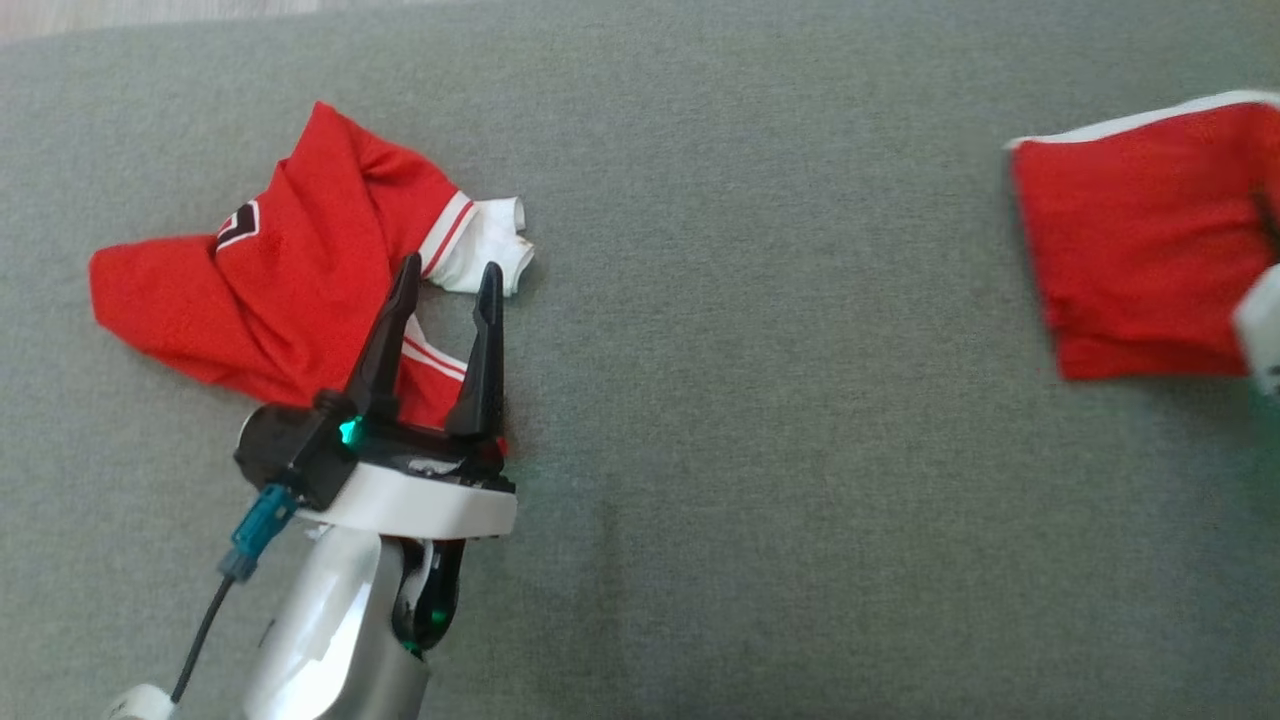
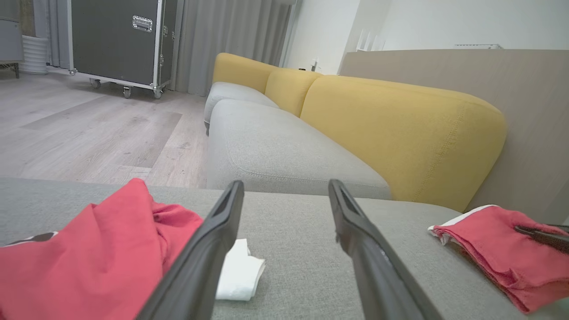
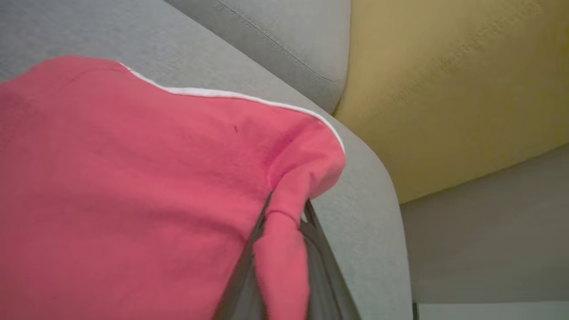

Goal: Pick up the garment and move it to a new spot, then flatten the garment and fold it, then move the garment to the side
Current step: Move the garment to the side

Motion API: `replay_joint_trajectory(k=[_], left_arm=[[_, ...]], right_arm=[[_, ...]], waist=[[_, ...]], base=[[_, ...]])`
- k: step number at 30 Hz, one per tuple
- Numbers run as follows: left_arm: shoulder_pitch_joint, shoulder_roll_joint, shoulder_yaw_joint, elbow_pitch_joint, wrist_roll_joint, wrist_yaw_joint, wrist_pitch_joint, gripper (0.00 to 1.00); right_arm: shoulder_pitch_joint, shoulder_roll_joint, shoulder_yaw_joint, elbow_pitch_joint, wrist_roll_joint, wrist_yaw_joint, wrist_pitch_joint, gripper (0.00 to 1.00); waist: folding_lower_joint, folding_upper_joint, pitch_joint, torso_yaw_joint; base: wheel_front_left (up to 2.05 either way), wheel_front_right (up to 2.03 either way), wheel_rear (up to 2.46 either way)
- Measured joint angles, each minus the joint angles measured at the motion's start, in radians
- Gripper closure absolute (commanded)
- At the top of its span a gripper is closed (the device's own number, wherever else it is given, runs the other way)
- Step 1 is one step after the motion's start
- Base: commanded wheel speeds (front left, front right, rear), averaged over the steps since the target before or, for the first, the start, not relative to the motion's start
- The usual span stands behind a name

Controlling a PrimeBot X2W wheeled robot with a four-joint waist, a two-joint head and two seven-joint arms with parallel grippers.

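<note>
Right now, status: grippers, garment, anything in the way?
Right gripper shut on folded red garment. Left gripper open over crumpled red jersey. Grey cushion between them bare.

The left arm's pale forearm [image 1: 320, 620] rises from the lower left; its left gripper [image 1: 450, 268] points up, two long dark fingers [image 1: 385, 340] spread wide apart. The right gripper [image 3: 289, 209] is clamped tight on a fold of red white-trimmed cloth garment [image 3: 133, 178].

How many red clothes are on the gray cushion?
2. A crumpled red garment lies at the left, by the open left gripper. A folded red garment lies at the far right, pinched by the right gripper. Others may lie out of view.
</note>
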Motion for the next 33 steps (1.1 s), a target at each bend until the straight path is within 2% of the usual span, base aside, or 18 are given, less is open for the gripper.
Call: replay_joint_trajectory(k=[5,11,18,19,20,21,27,33], left_arm=[[-0.002,0.000,0.002,-0.001,0.000,0.000,0.000,0.00],[-0.021,0.000,0.008,-0.008,0.000,0.000,0.000,0.00],[-0.023,0.000,0.010,-0.011,0.002,0.000,0.000,0.00],[-0.023,0.000,0.010,-0.012,0.002,0.000,0.000,0.00],[-0.023,0.000,0.009,-0.012,0.002,0.000,0.000,0.00],[-0.023,0.000,0.009,-0.012,0.002,0.000,0.000,0.00],[-0.023,0.000,0.009,-0.006,0.002,0.000,0.000,0.00],[-0.016,0.000,0.013,-0.004,0.002,0.000,0.000,0.00]], right_arm=[[-0.049,-0.065,0.011,0.027,0.019,0.000,0.004,1.00],[-0.064,-0.092,0.012,0.047,0.015,0.000,0.022,1.00],[-0.072,-0.110,-0.032,0.060,-0.010,0.000,0.029,1.00],[-0.075,-0.110,-0.045,0.060,-0.011,0.000,0.029,0.75],[-0.076,-0.111,-0.058,0.060,-0.015,0.000,0.029,0.05],[-0.076,-0.111,-0.069,0.060,-0.020,0.000,0.029,0.00],[-0.075,-0.100,-0.148,0.060,-0.047,0.000,0.028,0.00],[-0.072,-0.063,-0.216,0.040,-0.061,0.000,0.019,0.00]], waist=[[0.0000,0.0000,0.019,0.016],[0.0000,0.0000,0.038,0.029],[0.0000,0.0000,0.053,0.032],[0.0000,0.0000,0.055,0.031],[0.0000,0.0000,0.056,0.031],[0.0001,0.0000,0.056,0.030],[0.0000,0.0000,0.027,0.023],[-0.0001,0.0000,-0.024,0.010]], base=[[0.00,0.00,0.00],[0.00,0.00,0.00],[0.00,0.00,0.00],[0.00,0.00,0.00],[0.00,0.00,0.00],[0.00,0.00,0.00],[0.00,0.00,0.00],[0.00,0.00,0.00]])
